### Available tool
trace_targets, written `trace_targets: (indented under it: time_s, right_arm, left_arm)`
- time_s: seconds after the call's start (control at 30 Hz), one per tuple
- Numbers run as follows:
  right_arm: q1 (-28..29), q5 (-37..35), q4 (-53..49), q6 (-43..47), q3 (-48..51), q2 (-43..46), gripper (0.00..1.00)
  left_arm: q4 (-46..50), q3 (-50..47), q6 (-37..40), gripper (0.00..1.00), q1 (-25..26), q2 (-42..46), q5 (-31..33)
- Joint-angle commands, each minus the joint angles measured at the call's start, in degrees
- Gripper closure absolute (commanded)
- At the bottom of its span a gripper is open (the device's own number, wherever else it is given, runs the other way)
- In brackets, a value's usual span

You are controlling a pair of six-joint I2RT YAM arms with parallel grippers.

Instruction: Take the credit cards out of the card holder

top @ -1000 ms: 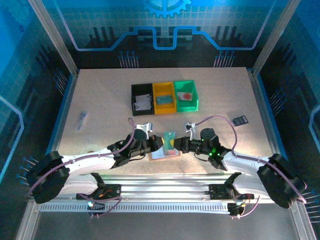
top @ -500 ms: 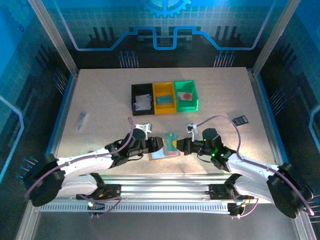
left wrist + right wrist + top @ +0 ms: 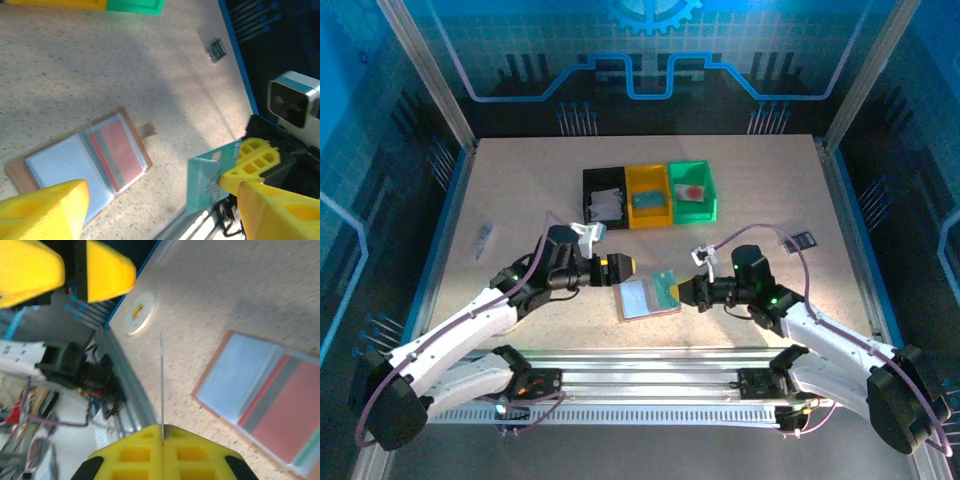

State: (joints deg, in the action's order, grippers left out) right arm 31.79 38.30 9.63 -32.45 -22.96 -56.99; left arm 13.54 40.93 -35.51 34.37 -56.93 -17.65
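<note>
pinching a teal credit card (image 3: 206,181) between the right fingers (image 3: 131,452).

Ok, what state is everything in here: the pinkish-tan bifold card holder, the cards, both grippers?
Pinkish-tan leather-like bifold card holder: open, lying flat on the table, pockets up.
Reddish plastic card: tucked in a clear pocket of the holder.
Teal plastic card: out of the holder, lifted, gripped by one edge.
Right gripper: shut on the teal card.
Left gripper: open, empty.
</note>
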Motion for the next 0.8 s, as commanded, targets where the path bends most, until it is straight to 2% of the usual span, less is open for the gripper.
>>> trace_targets:
  time_s: [0.0,0.07,0.27,0.43,0.57,0.77]
  right_arm:
    - [-0.5,10.5,-1.9,3.2,-3.5,-2.6,1.00]
    - [-0.3,13.1,-2.0,3.3,-4.6,-4.4,1.00]
    - [0.4,15.1,-0.2,2.8,-5.0,-5.9,1.00]
    - [1.3,15.1,-0.5,3.3,-5.2,-6.6,1.00]
    - [1.7,15.4,-0.2,3.4,-5.3,-6.7,1.00]
    - [2.7,16.0,0.0,3.7,-5.8,-7.6,1.00]
  left_arm:
    - [4.6,3.4,3.2,0.22,-0.2,-2.2,-11.0]
    - [6.8,5.8,4.4,0.22,-0.3,-4.0,-14.0]
    - [16.0,12.5,9.6,0.26,-0.3,-9.5,-18.7]
    - [19.1,14.2,12.6,0.39,-0.1,-12.6,-23.0]
    - [23.5,15.6,16.8,0.44,0.1,-15.2,-22.9]
    - [24.6,16.2,18.7,0.49,0.3,-17.2,-23.8]
